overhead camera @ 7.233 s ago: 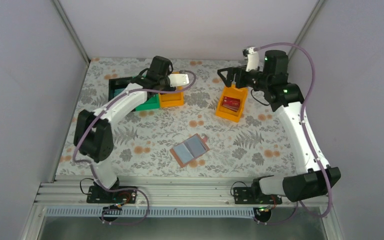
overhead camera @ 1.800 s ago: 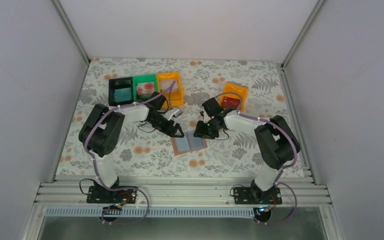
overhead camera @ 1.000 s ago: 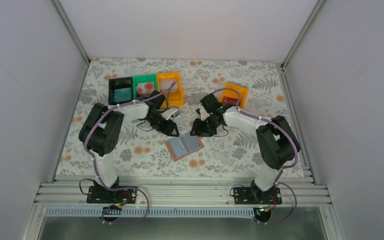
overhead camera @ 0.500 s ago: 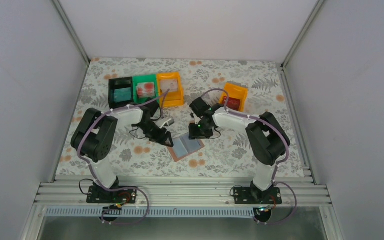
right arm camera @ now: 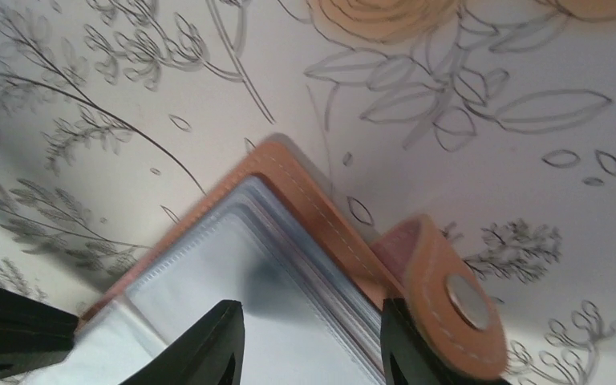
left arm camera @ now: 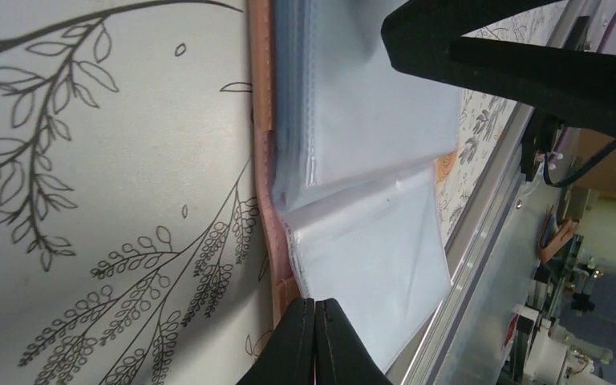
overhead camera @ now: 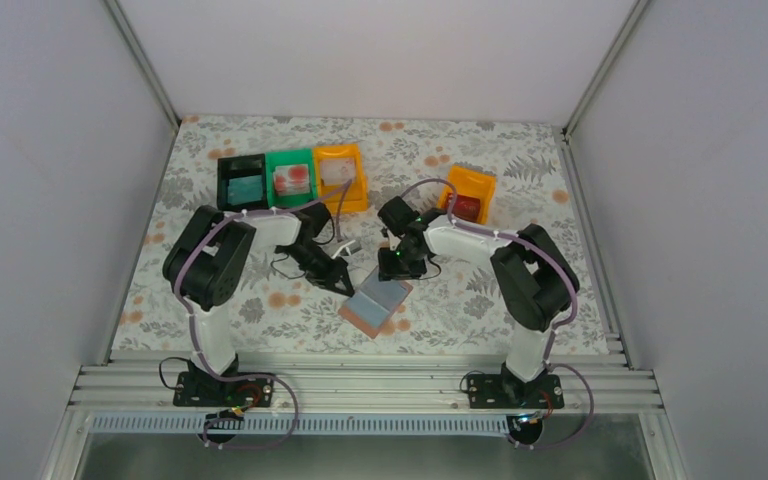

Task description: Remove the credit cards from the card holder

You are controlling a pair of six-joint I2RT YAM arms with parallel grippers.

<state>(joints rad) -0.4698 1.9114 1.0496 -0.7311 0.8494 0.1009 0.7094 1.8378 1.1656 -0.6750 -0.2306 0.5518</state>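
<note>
Overhead, card holder (overhead camera: 372, 306) lay open mid-table, long axis running near-left to far-right, far end hidden under right gripper (overhead camera: 393, 268), its fingers (right arm camera: 212, 349) spread astride that end, left gripper (overhead camera: 344, 283) pressed together at holder's left edge, any pinch unclear, pocket contents indistinct.

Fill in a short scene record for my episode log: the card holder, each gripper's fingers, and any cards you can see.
card holder: open on floral table, sleeves up
left gripper: fingers shut at holder's edge
right gripper: fingers open over holder's corner, beside tab
cards out: teal card in black bin, dark red card in lone orange bin
sleeves: visible ones look empty
</note>
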